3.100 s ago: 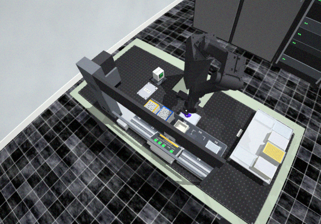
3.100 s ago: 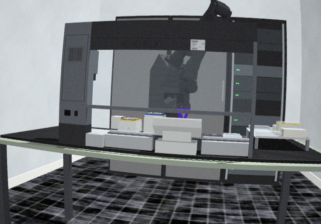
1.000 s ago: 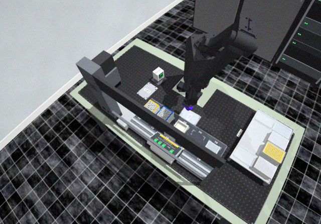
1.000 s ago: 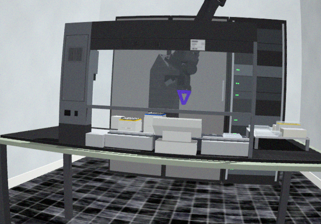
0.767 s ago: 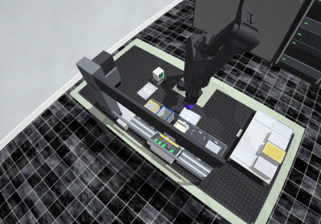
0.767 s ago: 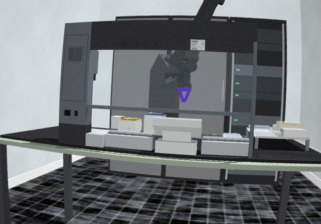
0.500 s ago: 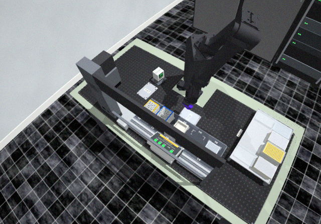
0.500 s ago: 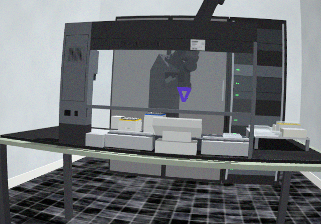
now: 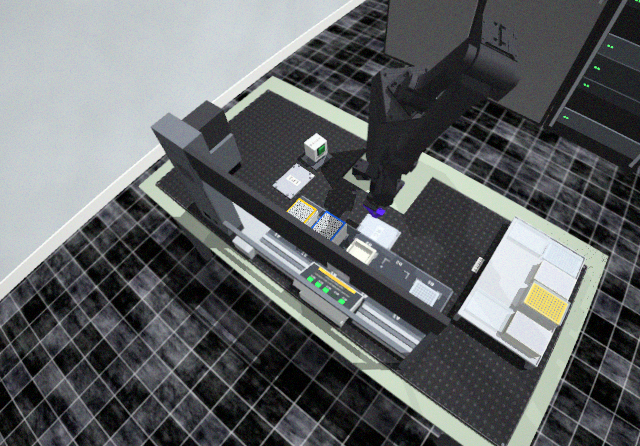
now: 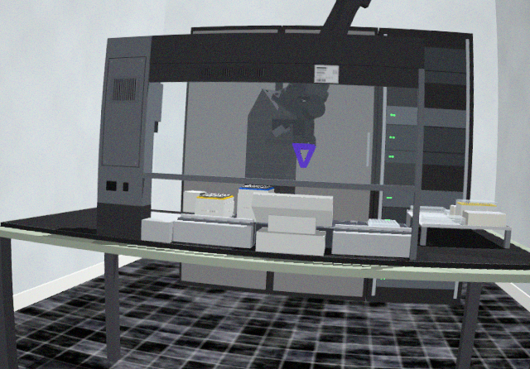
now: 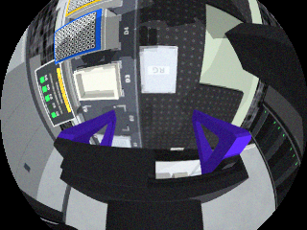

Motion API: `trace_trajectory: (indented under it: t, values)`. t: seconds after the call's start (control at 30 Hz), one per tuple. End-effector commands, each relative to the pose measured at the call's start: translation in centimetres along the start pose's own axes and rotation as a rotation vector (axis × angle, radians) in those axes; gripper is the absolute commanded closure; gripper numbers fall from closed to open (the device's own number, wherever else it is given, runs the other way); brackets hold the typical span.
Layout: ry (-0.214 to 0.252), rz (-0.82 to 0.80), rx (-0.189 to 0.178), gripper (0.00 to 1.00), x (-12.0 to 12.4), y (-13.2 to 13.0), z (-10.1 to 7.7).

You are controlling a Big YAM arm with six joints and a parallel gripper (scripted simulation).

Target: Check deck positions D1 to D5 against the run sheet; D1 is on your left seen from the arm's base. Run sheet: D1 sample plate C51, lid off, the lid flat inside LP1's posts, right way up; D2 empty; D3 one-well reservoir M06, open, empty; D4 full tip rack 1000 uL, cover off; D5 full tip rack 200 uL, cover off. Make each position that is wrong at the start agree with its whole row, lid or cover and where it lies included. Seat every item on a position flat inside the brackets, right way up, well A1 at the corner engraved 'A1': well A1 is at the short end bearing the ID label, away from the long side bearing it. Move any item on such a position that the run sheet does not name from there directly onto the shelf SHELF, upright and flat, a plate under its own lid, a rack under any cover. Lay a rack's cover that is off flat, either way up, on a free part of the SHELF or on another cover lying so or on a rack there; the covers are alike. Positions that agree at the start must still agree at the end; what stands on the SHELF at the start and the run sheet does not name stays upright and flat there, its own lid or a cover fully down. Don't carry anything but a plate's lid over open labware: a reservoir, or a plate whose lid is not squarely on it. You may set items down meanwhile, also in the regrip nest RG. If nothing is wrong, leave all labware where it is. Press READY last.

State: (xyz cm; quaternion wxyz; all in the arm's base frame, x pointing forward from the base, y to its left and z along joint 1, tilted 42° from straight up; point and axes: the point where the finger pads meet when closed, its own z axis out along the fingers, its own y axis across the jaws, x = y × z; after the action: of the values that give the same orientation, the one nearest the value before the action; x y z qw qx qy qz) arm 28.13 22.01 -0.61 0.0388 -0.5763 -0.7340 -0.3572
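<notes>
— So, how is the tool?
— Spread to its widest, nothing between the purple fingers, touching nothing. It hangs in the air above the flat lid.
— And the arm?
— Reaching from the rear, last link pointing straight down, tool above the lid's near edge.
— Where do the task's things sit?
— Along the deck row behind the gantry beam: yellow rack, blue rack, open reservoir, a bare bracketed position, then the plate. The lid lies on the surface just behind the reservoir.
— Room to move?
— Open surface toward the shelf; the beam closes the front.
</notes>
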Motion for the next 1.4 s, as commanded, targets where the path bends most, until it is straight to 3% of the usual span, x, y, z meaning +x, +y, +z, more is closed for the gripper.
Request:
trace_trajectory:
  t: [0.0, 0.53, 0.57, 0.73, 0.87, 1.37]
  values:
    - [-0.004, -0.01, 0.022, 0.0, -0.2, -1.1, 0.0]
    - [-0.004, -0.01, 0.022, 0.0, -0.2, -1.1, 0.0]
    - [-0.008, -0.022, 0.014, 0.0, -1.2, -2.2, -0.1]
    - [-0.008, -0.122, 0.014, 0.0, -1.2, -2.1, 0.0]
    - [0.001, -0.213, -0.013, 0.0, -0.6, -0.8, -0.1]
    - [-0.002, -0.47, -0.004, 0.0, -0.7, -1.0, -0.1]
